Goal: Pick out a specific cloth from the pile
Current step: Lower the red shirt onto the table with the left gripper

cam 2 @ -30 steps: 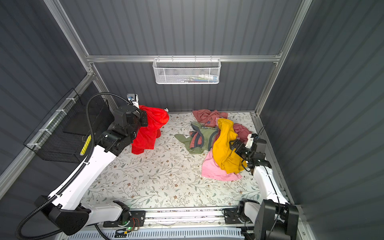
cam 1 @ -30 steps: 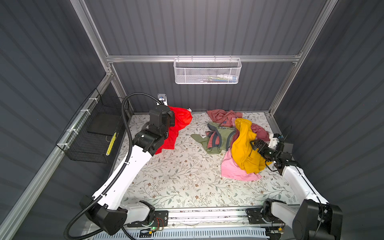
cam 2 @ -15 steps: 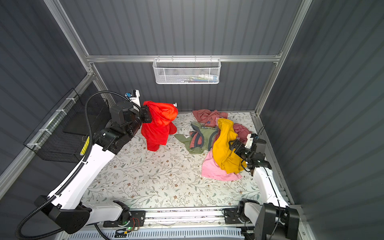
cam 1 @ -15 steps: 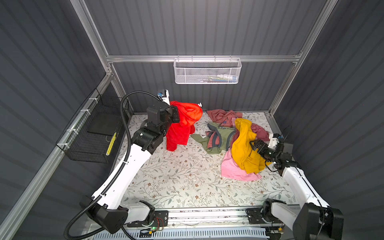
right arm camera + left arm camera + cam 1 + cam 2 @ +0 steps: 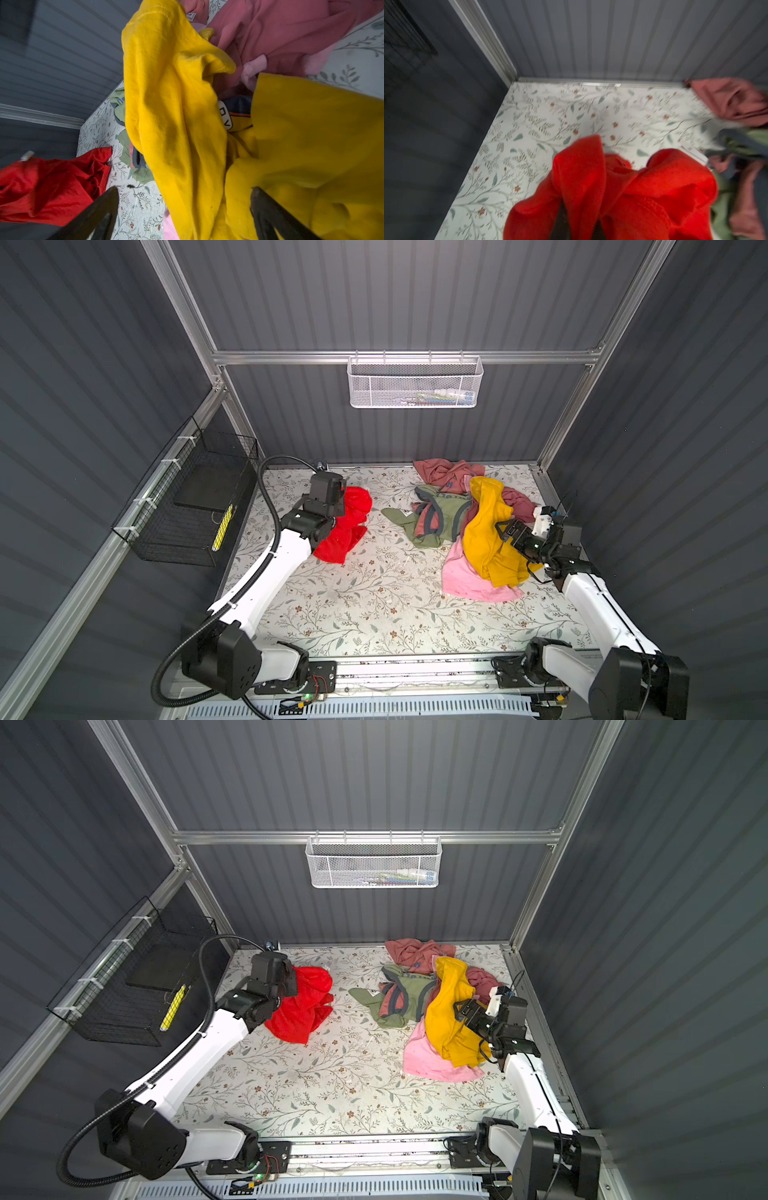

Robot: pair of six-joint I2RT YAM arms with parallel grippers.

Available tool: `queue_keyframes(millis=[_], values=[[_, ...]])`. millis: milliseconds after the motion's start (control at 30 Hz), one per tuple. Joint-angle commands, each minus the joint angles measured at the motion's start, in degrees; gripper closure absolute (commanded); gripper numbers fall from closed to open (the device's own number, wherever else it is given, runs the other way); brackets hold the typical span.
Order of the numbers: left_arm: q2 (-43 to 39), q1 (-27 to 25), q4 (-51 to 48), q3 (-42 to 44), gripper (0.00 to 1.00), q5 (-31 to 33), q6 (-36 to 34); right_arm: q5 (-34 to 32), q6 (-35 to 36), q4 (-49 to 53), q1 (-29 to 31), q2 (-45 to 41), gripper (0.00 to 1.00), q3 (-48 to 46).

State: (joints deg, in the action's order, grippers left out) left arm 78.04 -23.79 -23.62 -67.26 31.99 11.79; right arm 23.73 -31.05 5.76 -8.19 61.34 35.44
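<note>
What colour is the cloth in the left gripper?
The cloth is bright red, clearest in a top view.

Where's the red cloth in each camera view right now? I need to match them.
Top view: red cloth left of centre, apart from the pile.
Top view: same place, left of the pile.
Left wrist: close up, over the floral mat.
Right wrist: across the mat, beyond the yellow shirt.
Shared landmark: the olive green garment.
</note>
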Motion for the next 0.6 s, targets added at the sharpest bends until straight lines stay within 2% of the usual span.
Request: queue_keyframes(millis=[0,200,567], values=[[-0.2,0.0,-0.2,2.6,1.0,5.8,-1.6,-1.4,0.5,1.4,0.4,-0.3,0.02,1.7],[1.1,0.0,1.9,5.4,1.0,4.7,-2.2,-2.2,0.8,1.9,0.7,-0.6,0.02,1.7],[11.5,-0.1,-1.8,5.1,1.0,-1.0,0.0,-3.2,1.7,2.7,1.2,-0.5,0.02,2.2]])
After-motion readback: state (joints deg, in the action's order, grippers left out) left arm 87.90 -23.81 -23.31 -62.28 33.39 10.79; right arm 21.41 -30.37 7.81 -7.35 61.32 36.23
